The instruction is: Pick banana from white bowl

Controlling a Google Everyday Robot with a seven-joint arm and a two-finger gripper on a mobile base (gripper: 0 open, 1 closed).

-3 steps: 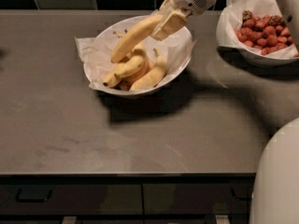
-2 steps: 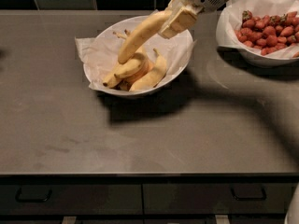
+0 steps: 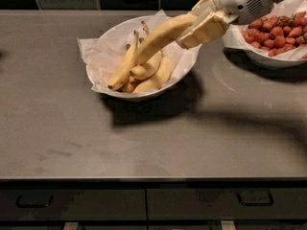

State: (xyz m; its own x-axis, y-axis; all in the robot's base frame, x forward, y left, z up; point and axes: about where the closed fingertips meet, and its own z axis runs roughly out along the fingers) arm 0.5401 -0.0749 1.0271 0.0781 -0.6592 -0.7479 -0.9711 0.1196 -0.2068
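My gripper (image 3: 205, 28) is clamped on the banana's (image 3: 160, 36) upper end, and its lower end hangs over the white bowl (image 3: 148, 94). Lift straight up, slowly, holding firm until it clears the rim.

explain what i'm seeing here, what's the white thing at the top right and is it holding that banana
The white thing is the end of a robot arm. Its two-finger gripper, a simple clamp, sits over the right rim of the white bowl and is shut on one end of the long banana, whose other end slants down into the bowl among shorter bananas. There is one picture, from a camera looking down at a grey counter from the front; its mounting isn't known. A second bowl of strawberries stands at the right, with drawers below.
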